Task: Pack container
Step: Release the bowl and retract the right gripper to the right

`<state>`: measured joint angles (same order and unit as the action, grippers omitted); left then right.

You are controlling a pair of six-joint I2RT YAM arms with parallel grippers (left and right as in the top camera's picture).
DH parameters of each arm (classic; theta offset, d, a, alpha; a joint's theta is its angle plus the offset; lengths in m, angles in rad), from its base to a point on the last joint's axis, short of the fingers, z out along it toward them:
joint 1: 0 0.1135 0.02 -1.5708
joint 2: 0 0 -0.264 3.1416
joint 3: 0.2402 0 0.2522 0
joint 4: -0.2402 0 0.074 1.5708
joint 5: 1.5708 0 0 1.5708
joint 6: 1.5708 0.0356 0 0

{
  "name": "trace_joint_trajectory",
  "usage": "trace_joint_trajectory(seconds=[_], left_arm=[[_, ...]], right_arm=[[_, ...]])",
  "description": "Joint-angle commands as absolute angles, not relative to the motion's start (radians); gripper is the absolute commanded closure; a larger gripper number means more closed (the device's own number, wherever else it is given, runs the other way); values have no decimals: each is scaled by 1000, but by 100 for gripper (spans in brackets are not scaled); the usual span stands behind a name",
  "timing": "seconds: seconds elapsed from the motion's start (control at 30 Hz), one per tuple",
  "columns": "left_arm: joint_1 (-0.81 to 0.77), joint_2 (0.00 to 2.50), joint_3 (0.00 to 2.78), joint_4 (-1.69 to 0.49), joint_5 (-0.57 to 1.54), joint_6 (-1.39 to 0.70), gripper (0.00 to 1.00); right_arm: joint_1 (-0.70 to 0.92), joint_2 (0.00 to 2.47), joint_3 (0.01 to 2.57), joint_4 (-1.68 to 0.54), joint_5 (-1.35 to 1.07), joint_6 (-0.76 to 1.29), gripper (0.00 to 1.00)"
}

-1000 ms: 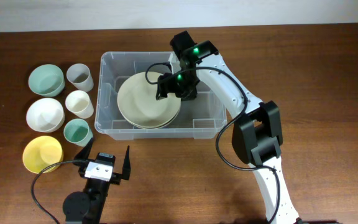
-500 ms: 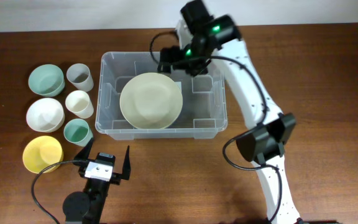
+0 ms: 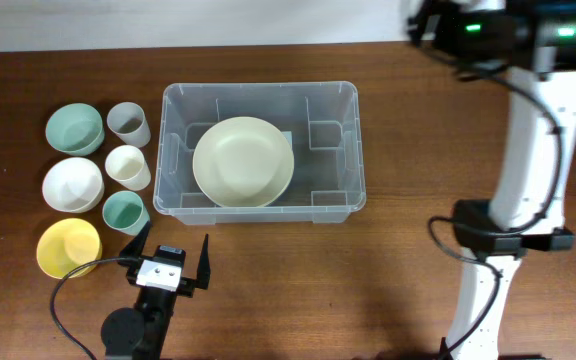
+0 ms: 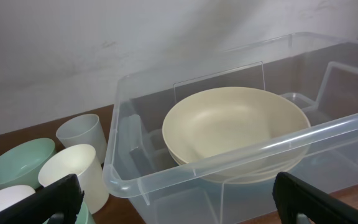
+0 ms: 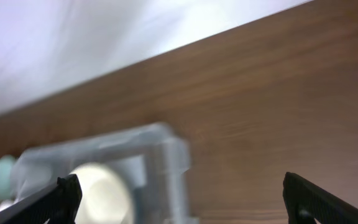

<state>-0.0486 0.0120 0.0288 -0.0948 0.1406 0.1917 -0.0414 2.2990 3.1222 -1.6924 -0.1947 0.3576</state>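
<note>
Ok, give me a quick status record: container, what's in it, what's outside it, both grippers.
container: clear bin, mid-table
inside: cream plate
outside, left of it: green bowl, white bowl, yellow bowl, grey cup, cream cup, teal cup
left gripper: open, empty
right gripper: open, empty, away from container

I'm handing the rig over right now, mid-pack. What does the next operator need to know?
The left gripper is open and empty, parked near the yellow bowl.
The right gripper is open and empty, raised off beyond the container's far right.
Done: the clear plastic rectangular container holds the cream round plate.
Left, all outside to the container's left: the yellow bowl, teal bowl, white bowl, grey cup, cream cup, teal cup.
</note>
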Motion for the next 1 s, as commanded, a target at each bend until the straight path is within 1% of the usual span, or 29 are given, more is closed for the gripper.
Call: trace_joint_trajectory(seconds=[0.0, 0.1, 0.17, 0.23, 0.33, 0.57, 0.73, 0.97], left_arm=[[-49, 5, 21, -94, 133, 204, 0], [-49, 5, 21, -94, 133, 204, 0], [-49, 5, 21, -94, 133, 204, 0], [-49, 5, 21, -94, 133, 204, 0], [-49, 5, 21, -94, 133, 204, 0], [-49, 5, 21, -94, 133, 204, 0], [-49, 5, 21, -94, 133, 204, 0], [-49, 5, 21, -94, 133, 204, 0]], right_arm=[[-154, 2295, 3105, -1699, -146, 375, 1], [-250, 2291, 3053, -1699, -195, 348, 1], [-305, 2276, 2980, -1699, -276, 284, 1], [-340, 2254, 2886, -1699, -281, 268, 1], [-375, 2221, 2709, -1699, -227, 266, 1], [-408, 2215, 2410, -1699, -94, 266, 1], [-419, 2215, 2321, -1699, -43, 266, 1], [-419, 2215, 2300, -1699, -50, 267, 1]])
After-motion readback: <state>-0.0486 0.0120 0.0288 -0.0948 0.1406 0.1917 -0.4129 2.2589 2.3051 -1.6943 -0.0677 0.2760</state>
